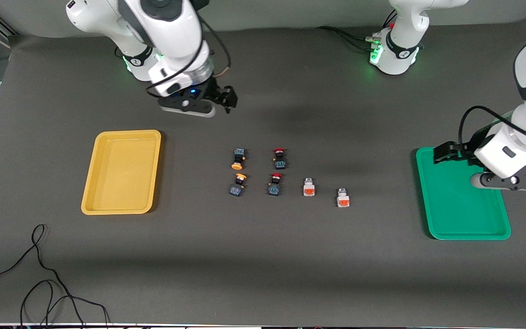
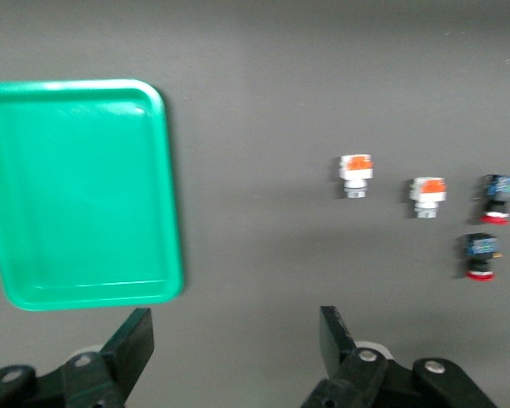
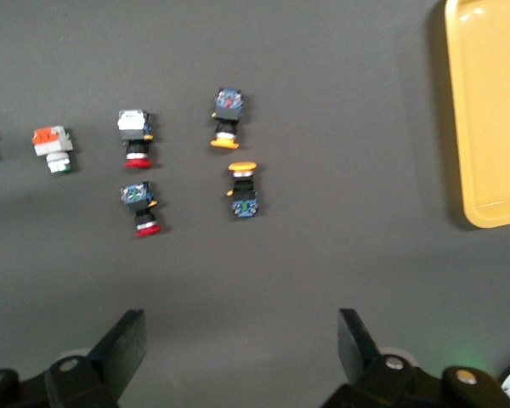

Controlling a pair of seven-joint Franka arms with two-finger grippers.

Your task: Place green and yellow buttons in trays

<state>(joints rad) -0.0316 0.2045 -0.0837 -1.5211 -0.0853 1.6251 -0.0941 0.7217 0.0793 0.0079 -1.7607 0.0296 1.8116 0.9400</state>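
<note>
A: Buttons first, from the front view. Six lie in a cluster mid-table between the yellow tray (image 1: 121,172) and the green tray (image 1: 459,201). Two yellow-capped buttons (image 1: 239,158) lie one nearer the camera than the other, caps facing each other, long axes running toward and away from the camera. Beside them sit two red-capped buttons (image 1: 279,158), which are not wanted. The two white buttons (image 1: 308,187) lie toward the left arm's end of the table.

B: And the grippers?

A: The right gripper (image 1: 226,98) hangs above bare mat, with the yellow-capped pair nearer the camera than that spot. The left gripper (image 1: 445,151) hovers over the green tray's rim. Both trays are empty.

B: Left wrist view?

A: Left gripper (image 2: 234,340) fingers stand apart, holding nothing. The white buttons (image 2: 355,174) lie side by side, well clear of it, the green tray (image 2: 81,191) close by.

B: Right wrist view?

A: Right gripper (image 3: 238,348) is spread wide and empty. The yellow-capped buttons (image 3: 242,189) lie almost straight ahead of its gap, in one line, with the yellow tray (image 3: 489,110) off to one side. I'd judge the right arm better placed for that pair, the left for the white ones.
</note>
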